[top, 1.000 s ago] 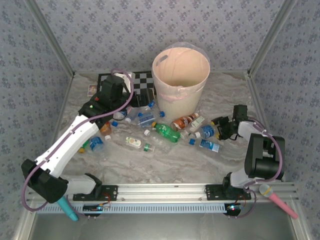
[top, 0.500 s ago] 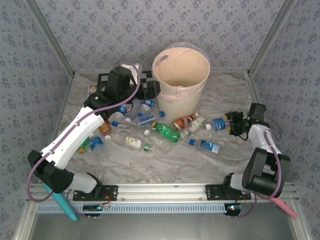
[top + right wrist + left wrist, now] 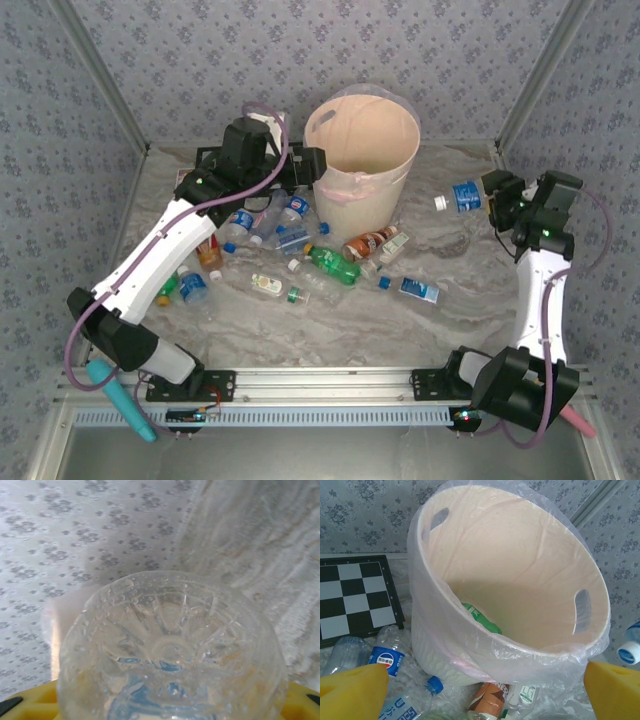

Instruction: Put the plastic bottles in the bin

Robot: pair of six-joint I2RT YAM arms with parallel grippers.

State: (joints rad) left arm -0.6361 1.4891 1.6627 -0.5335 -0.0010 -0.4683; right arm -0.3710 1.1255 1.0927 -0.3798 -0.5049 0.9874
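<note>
Right tool [image 3: 498, 198] is clamped on a bottle [image 3: 465, 195], held up near the counter's right edge, apart from the bin [image 3: 352, 205]. I'd carry it fully over the rim, clear of the liner, before letting go. Left tool [image 3: 480, 685] gapes wide, empty.

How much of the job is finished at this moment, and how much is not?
Done: one green bottle lies inside the bin. In hand: the right tool grips a blue-labelled bottle in the air, right of the bin. The left tool is open, empty. To do: about thirteen bottles on the table.
</note>
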